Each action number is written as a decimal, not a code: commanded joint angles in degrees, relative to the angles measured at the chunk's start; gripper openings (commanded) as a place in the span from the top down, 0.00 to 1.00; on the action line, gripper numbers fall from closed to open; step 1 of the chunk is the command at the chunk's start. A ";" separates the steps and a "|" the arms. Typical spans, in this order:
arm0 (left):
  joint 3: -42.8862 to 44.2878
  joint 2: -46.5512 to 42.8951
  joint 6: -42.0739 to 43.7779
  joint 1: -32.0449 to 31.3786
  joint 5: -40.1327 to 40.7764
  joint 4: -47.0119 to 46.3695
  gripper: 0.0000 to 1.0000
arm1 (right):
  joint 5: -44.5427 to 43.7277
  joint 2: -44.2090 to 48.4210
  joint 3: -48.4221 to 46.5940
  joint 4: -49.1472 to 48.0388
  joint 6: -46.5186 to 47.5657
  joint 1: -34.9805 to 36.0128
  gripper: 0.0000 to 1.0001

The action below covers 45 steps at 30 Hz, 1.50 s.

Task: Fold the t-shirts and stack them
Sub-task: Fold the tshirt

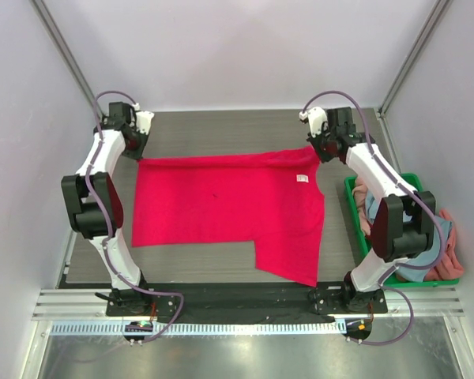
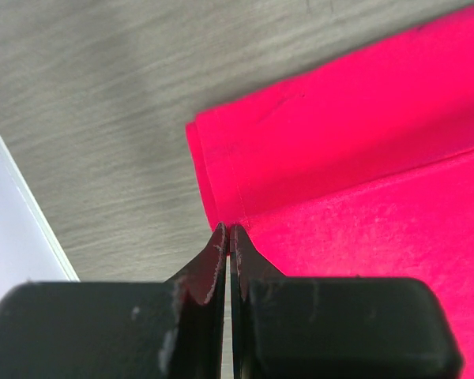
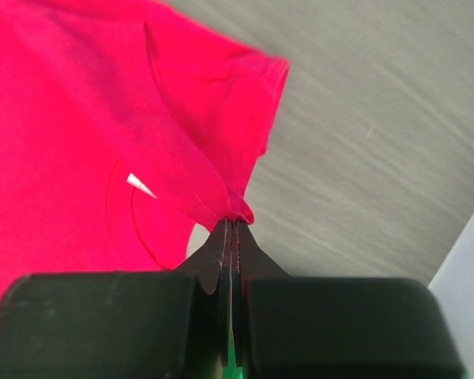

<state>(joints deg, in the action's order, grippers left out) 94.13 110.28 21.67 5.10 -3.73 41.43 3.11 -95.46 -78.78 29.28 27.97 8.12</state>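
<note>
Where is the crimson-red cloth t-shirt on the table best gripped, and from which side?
Grip the crimson-red cloth t-shirt at its two far corners, coming down from above, one claw on each. It lies spread flat and wide, so only its thin edges can be pinched. The left claw and the right claw are shut on these spots.

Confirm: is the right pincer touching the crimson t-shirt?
Touching. The right wrist view shows the right pincer shut on the crimson t-shirt, with the cloth pulled into a ridge that ends between its tips.

free: bare table (image 1: 221, 130) behind crimson t-shirt (image 1: 221, 205) | blocked: green crate (image 1: 351, 197) (right edge)
</note>
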 commanded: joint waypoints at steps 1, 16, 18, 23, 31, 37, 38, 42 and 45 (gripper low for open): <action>-1.48 -2.79 0.92 1.14 -0.23 0.14 1.00 | 1.89 5.10 1.26 2.27 -1.33 -0.21 0.99; -10.36 -4.72 3.47 1.84 0.39 0.41 1.00 | 5.76 10.03 7.67 8.34 0.51 -0.03 0.99; -11.59 -5.16 3.55 2.10 0.47 -0.03 1.00 | 6.37 11.17 8.99 8.78 1.56 -0.03 0.99; -14.14 -4.64 3.55 2.54 1.70 -0.04 1.00 | 8.83 10.65 9.53 12.01 3.50 0.05 0.99; -12.84 -3.23 3.56 3.59 3.20 2.69 0.91 | 14.02 7.92 5.50 20.47 8.60 0.05 0.64; -8.98 -4.82 0.66 4.39 1.55 -0.74 0.68 | 16.40 1.61 -3.29 15.81 5.61 -0.03 0.59; -7.66 -2.98 -0.13 4.39 1.09 -0.30 0.67 | 16.57 -2.24 -4.79 15.98 5.43 -0.03 0.60; -1.24 2.11 -1.19 3.95 -0.84 3.21 0.71 | 18.85 -10.60 -12.77 18.35 8.41 0.05 0.61; 1.84 5.54 -1.02 2.90 -3.39 6.71 0.76 | 20.43 -16.57 -18.92 22.39 10.43 -0.12 0.62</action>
<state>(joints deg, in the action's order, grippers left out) 93.54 112.27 21.41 8.95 -3.27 43.83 20.45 -108.29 -91.88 47.55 35.83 8.12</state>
